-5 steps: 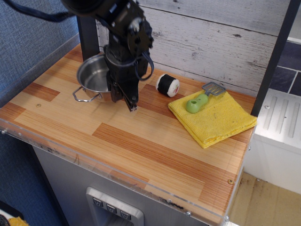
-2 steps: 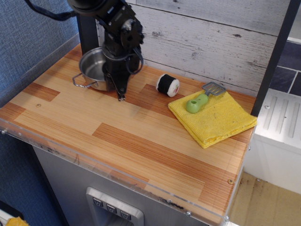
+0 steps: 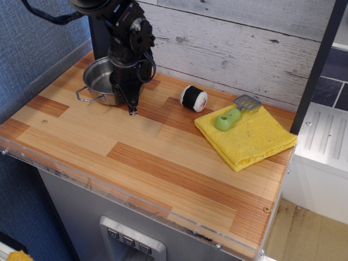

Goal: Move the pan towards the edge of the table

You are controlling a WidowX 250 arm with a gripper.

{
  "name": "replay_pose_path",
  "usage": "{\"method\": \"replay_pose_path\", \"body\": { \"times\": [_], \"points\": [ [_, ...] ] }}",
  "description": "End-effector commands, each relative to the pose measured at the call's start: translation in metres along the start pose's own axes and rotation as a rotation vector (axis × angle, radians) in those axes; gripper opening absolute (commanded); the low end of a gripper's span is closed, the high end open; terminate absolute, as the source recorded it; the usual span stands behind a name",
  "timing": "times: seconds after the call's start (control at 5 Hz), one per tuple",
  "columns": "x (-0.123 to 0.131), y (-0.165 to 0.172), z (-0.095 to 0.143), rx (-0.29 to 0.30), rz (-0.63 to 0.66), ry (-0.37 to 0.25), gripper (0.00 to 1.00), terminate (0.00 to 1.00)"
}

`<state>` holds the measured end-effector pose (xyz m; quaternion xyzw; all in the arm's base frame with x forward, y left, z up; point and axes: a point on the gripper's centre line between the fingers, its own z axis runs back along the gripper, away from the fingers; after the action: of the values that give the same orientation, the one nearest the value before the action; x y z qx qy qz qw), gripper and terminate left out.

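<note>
Well, pan (image 3: 100,81) (contents hidden) behind end effector (image 3: 131,110)

The black arm is reaching down from the upper left, its wrist pointing almost straight downward. The gripper (image 3: 132,110) is hanging just above the surface, its slim fingers drawn close together into a narrow point at the tips.
</note>
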<state>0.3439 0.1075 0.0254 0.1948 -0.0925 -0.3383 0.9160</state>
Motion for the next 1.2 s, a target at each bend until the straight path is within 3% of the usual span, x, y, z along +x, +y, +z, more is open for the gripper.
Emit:
{"method": "replay_pose_path", "body": {
  "times": [0.0,0.6,0.8,1.0],
  "points": [
    [0.004,0.008,0.013,0.010,0.111,-0.015,1.00,0.00],
    [-0.001,0.013,0.024,0.022,0.176,-0.010,1.00,0.00],
    [-0.001,0.020,0.042,-0.006,0.205,-0.080,1.00,0.00],
    [-0.003,0.026,0.065,-0.065,0.245,-0.226,1.00,0.00]
  ]
}}
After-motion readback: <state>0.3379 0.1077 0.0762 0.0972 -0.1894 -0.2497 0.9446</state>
